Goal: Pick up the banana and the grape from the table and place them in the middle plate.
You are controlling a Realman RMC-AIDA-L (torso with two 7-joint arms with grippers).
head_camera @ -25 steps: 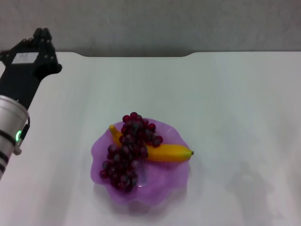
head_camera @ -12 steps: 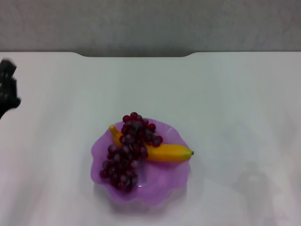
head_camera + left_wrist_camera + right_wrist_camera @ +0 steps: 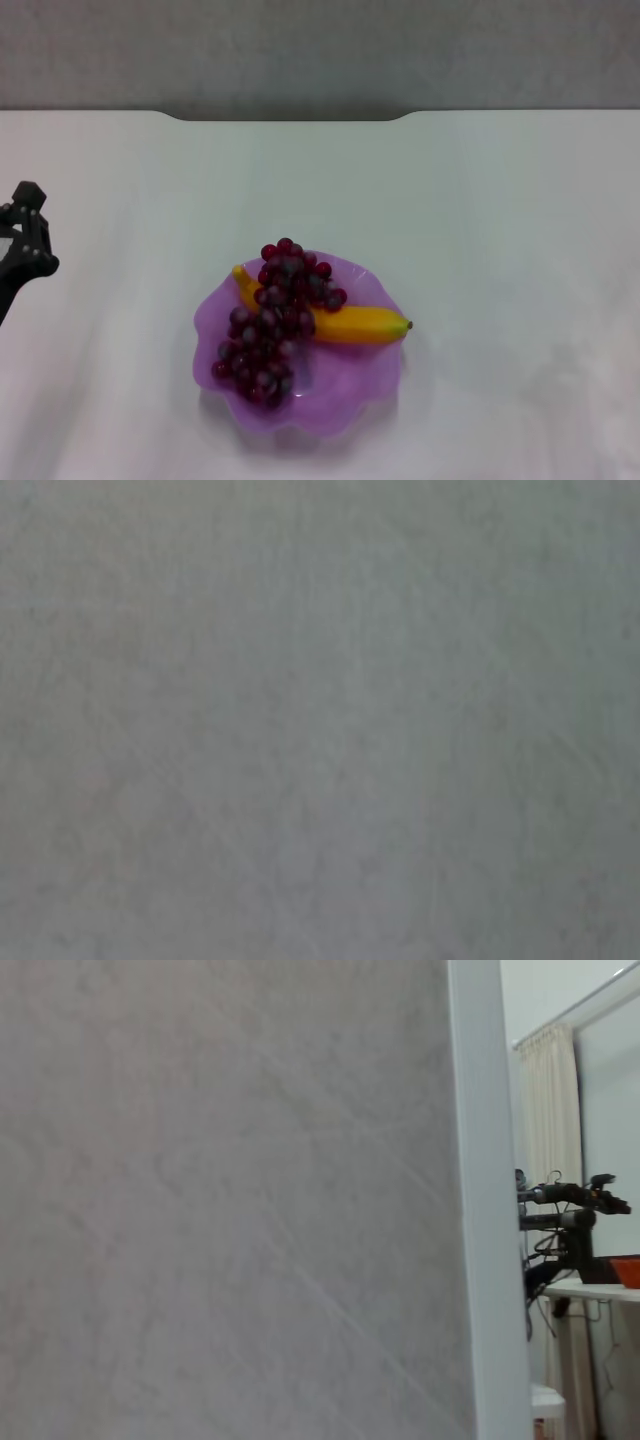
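We saw the white table (image 3: 480, 200) w/ its grey back edge against a grey wall (image 3: 320, 50). The banana (image 3: 360, 325) and the grape (image 3: 270, 320) lay in the middle plate (image 3: 350, 385), grape partly over banana. Left gripper (image 3: 22, 245) sat at the table's left edge, well apart; grip state: can't tell. Right wrist view showed a wall, curtain (image 3: 548, 1110) & equipment.

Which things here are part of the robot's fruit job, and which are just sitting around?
Part of the job:
- banana, lying in the plate
- grape, piled over the banana
- middle plate, purple
- table, white
- left gripper, off at the table's left edge

Just sitting around:
- nothing else on the table
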